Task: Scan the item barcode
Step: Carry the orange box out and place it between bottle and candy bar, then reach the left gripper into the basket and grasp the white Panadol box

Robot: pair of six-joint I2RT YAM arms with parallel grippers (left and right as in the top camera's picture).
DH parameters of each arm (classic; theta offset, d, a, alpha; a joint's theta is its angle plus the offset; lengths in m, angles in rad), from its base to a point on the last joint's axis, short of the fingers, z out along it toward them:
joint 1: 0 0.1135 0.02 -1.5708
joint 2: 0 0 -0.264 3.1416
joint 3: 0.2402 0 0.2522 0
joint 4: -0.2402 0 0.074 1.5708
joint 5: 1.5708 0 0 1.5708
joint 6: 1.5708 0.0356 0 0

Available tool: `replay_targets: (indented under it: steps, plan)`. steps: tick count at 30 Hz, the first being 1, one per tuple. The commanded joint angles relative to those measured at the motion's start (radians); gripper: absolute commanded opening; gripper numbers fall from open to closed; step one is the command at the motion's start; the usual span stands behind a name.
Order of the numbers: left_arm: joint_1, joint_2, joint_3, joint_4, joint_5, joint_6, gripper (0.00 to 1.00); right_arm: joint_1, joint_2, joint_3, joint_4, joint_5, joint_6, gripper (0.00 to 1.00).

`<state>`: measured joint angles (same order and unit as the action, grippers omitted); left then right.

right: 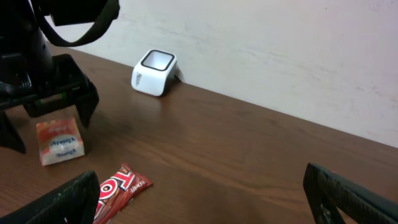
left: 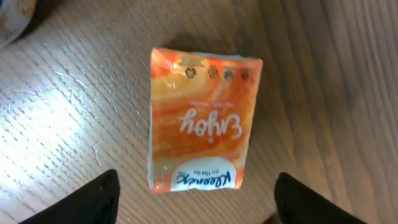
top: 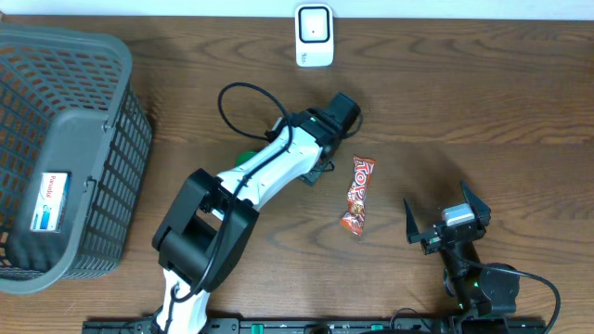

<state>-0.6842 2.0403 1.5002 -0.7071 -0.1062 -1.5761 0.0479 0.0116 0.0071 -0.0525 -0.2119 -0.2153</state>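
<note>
**Tissue pack lies free between spread left fingers**

The wooden table point(top: 483, 93) carries a grey basket point(top: 85, 121) at the left. The left arm point(top: 269, 172) reaches to mid-table. Its left gripper point(left: 196, 179) is spread wide over the orange tissue pack point(left: 202, 118), which lies on the wood with a gap to each finger. The right gripper point(top: 444, 215) hangs at the near right, jaws wide and empty. The white scanner point(top: 314, 35) sits at the far edge, well apart from the pack. A red candy bar point(top: 358, 195) lies just right of the left gripper.
</note>
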Motion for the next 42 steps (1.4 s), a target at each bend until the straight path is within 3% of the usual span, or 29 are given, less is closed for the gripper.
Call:
replay_targets:
  steps: [1, 5, 10, 11, 13, 16, 18, 21, 27, 31, 33, 36, 42]
  plan:
    - [-0.003, -0.019, 0.031, -0.006, -0.044, 0.166, 0.77, -0.009, -0.006, -0.002, -0.003, -0.003, 0.013, 0.99]
    - [0.000, -0.085, 0.067, 0.021, -0.043, 0.505, 0.78, -0.009, -0.006, -0.002, -0.003, -0.003, 0.013, 0.99]
    - [0.000, -0.248, 0.123, 0.011, -0.025, 1.012, 0.93, -0.009, -0.006, -0.002, -0.003, -0.003, 0.013, 0.99]
    - [0.001, -0.292, 0.138, -0.006, -0.026, 1.120, 0.99, -0.009, -0.006, -0.002, -0.003, -0.003, 0.013, 0.99]
    - [0.019, -0.383, 0.183, -0.071, -0.051, 1.274, 0.98, -0.009, -0.006, -0.002, -0.003, -0.003, 0.013, 0.99]
    - [0.102, -0.511, 0.282, -0.215, -0.153, 1.292, 0.98, -0.009, -0.006, -0.002, -0.003, -0.003, 0.013, 0.99]
    - [0.206, -0.585, 0.343, -0.293, -0.144, 1.294, 0.98, -0.009, -0.006, -0.002, -0.003, -0.003, 0.013, 0.99]
    - [0.412, -0.671, 0.393, -0.388, -0.106, 1.281, 0.98, -0.009, -0.006, -0.002, -0.003, -0.003, 0.013, 0.99]
    - [0.930, -0.752, 0.396, -0.595, -0.080, 1.131, 0.98, -0.009, -0.006, -0.002, -0.003, -0.003, 0.013, 0.99]
    - [1.139, -0.745, 0.383, -0.674, -0.056, 1.099, 0.98, -0.009, -0.006, -0.002, -0.003, -0.003, 0.013, 0.99]
    - [1.183, -0.743, 0.362, -0.660, -0.022, 1.184, 0.98, -0.009, -0.006, -0.002, -0.003, -0.003, 0.013, 0.99]
    - [1.192, -0.738, 0.317, -0.605, 0.019, 1.437, 0.98, -0.009, -0.006, -0.002, -0.003, -0.003, 0.013, 0.99]
    - [1.190, -0.732, 0.184, -0.549, 0.020, 1.566, 0.98, -0.009, -0.006, -0.002, -0.003, -0.003, 0.013, 0.99]
